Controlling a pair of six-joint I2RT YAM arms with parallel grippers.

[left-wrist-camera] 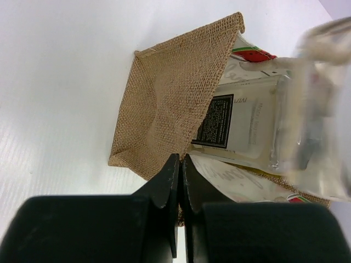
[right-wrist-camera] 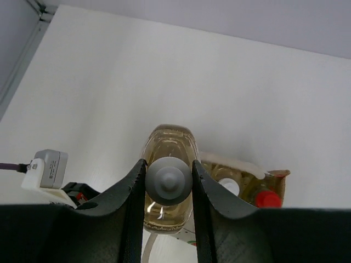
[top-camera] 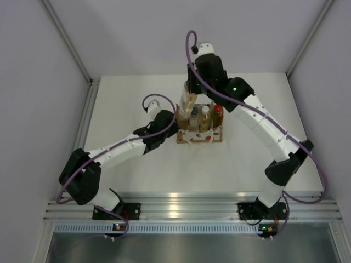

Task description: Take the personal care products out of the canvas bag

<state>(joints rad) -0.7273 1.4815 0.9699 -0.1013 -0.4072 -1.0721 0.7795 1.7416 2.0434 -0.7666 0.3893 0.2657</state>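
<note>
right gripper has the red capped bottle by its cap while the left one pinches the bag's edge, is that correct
Not quite. The jaws of the right gripper are shut on the dark grey cap of the clear bottle, not the red-capped bottle, which sits in the canvas bag; the right wrist view shows this. The left gripper does pinch the bag's edge.

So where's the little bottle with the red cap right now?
In the top view, the red-capped bottle stands inside the canvas bag, at its right end, right beside a white-capped bottle.

No text is readable; the black label (left-wrist-camera: pixel 216 121) on the clear bottle (left-wrist-camera: pixel 249 129) is too fine.
</note>
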